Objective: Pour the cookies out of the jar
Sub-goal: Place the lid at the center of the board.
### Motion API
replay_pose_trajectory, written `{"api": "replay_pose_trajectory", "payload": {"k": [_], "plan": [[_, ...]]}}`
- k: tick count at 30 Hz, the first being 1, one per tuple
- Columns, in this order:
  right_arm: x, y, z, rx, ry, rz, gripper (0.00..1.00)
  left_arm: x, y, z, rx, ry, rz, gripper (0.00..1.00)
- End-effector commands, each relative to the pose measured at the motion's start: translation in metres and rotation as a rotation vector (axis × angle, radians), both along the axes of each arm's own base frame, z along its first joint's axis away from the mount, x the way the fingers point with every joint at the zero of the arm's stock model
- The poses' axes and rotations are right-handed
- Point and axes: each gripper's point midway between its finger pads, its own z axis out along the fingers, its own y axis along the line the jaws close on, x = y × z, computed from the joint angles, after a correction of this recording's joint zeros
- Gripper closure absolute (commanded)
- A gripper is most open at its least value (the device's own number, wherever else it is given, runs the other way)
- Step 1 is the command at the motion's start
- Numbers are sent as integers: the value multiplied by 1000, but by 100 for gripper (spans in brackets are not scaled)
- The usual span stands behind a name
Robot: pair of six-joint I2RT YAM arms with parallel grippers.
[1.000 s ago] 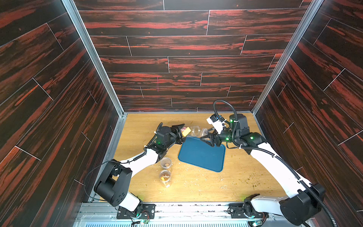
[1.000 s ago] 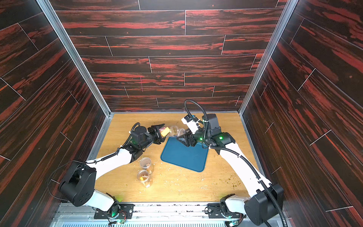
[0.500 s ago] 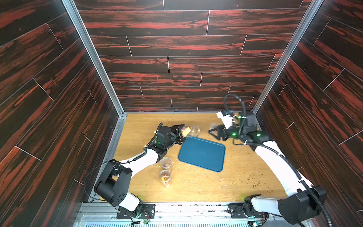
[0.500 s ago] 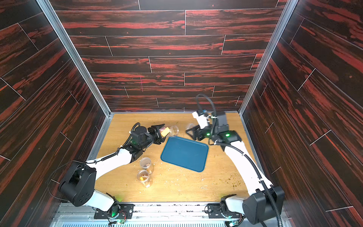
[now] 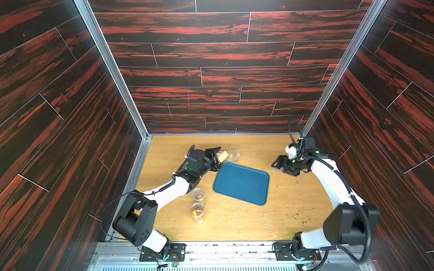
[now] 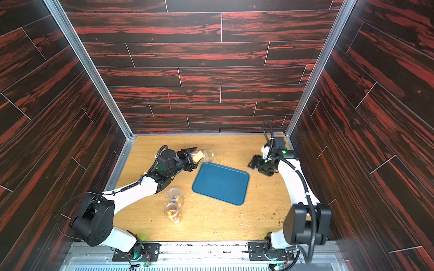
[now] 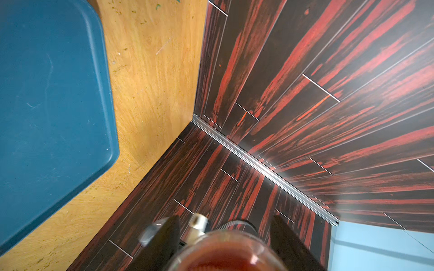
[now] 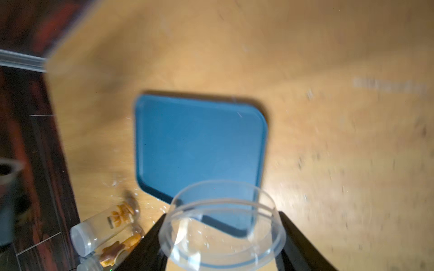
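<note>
Clear jar (image 5: 231,154) is held sideways, clamped in left pincer (image 5: 216,159), by upper-left corner of tray (image 5: 242,185); cookies (image 5: 222,156) seen inside. Lid (image 8: 222,202) is clamped in right pincer (image 5: 278,164). Pour judged pending: mouth to be tipped over tray.

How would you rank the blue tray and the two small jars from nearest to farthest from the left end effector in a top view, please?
From the left end effector:
1. blue tray, its corner right beside it.
2. rear small jar, the one deeper in the scene.
3. front small jar, just in front of that.
</note>
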Motion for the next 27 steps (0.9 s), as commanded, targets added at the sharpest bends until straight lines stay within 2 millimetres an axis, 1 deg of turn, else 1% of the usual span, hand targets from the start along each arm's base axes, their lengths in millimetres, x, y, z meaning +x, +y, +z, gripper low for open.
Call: {"api": "replay_pose_trajectory", "payload": {"k": [1, 4, 8, 10, 13, 18, 22, 27], "plan": [[-24, -6, -35, -6, 175, -60, 31, 0, 3, 22, -44, -27, 21, 48], [-30, -10, -57, 44, 231, -101, 31, -2, 5, 21, -39, -27, 28, 48], [-32, -23, -84, -5, 281, -122, 31, -2, 7, 22, -35, -29, 31, 48], [-32, -27, -98, -11, 315, -124, 31, -3, 7, 23, -28, -30, 31, 48], [-31, -30, -113, -29, 341, -123, 31, -4, 8, 23, -19, -31, 34, 48], [-26, -39, -123, -79, 347, -118, 31, -8, 14, 21, -8, -27, 50, 48], [-27, -43, -130, -105, 365, -113, 30, -11, 17, 16, -2, -20, 59, 48], [-29, -44, -137, -110, 386, -117, 22, -12, 18, 14, -2, -15, 62, 48]]}}
